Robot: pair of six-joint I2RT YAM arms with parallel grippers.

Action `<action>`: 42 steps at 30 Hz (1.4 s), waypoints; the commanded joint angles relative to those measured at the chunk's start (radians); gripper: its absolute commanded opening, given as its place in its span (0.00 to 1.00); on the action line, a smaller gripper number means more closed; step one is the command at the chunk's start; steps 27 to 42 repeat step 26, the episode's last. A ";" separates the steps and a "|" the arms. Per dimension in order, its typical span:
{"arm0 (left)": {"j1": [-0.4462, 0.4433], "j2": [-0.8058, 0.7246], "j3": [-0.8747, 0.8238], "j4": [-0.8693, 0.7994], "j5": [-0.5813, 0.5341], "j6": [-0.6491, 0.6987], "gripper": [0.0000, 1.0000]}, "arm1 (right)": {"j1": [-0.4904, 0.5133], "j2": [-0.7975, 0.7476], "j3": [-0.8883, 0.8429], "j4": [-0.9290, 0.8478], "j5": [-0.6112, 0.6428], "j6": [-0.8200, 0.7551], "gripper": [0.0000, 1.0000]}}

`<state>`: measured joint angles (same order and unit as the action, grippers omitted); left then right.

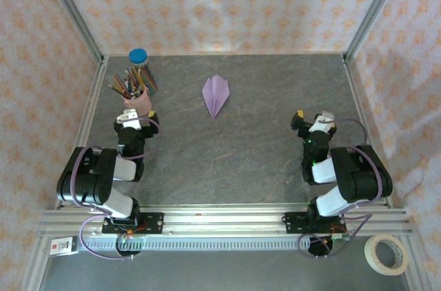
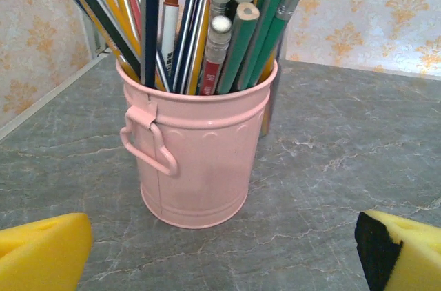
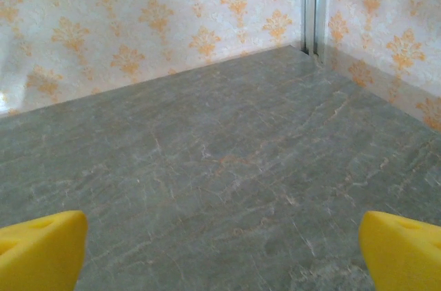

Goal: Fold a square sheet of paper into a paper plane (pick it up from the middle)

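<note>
The paper plane (image 1: 216, 95), lilac paper folded into a pointed dart with a centre crease, lies flat on the grey table at the middle back, its narrow tip toward the arms. Nothing touches it. My left gripper (image 1: 136, 117) is raised at the left, well left of the plane, facing the pink pencil cup. In the left wrist view this gripper (image 2: 224, 253) stands open, yellow fingertips (image 2: 41, 249) far apart with the pencil cup seen between. My right gripper (image 1: 313, 122) sits at the right, well apart from the plane. The right wrist view shows it (image 3: 224, 249) open over bare table.
A pink pencil cup (image 1: 138, 101) full of pencils stands just ahead of the left gripper, filling the middle of the left wrist view (image 2: 200, 160). A blue-lidded item (image 1: 138, 56) stands behind it. Patterned walls enclose the table (image 1: 241, 160). A tape roll (image 1: 386, 254) lies outside the front rail.
</note>
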<state>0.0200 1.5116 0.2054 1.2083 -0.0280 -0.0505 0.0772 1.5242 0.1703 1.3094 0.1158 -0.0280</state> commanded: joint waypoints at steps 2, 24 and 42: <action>0.003 0.007 0.034 0.030 0.023 0.015 0.99 | -0.013 0.009 0.045 -0.021 -0.013 -0.004 1.00; -0.009 0.004 0.036 0.021 0.004 0.021 0.99 | -0.014 0.007 0.042 -0.020 -0.013 -0.004 1.00; -0.010 0.004 0.034 0.022 0.003 0.021 0.99 | -0.015 0.000 0.021 0.009 -0.047 -0.020 1.00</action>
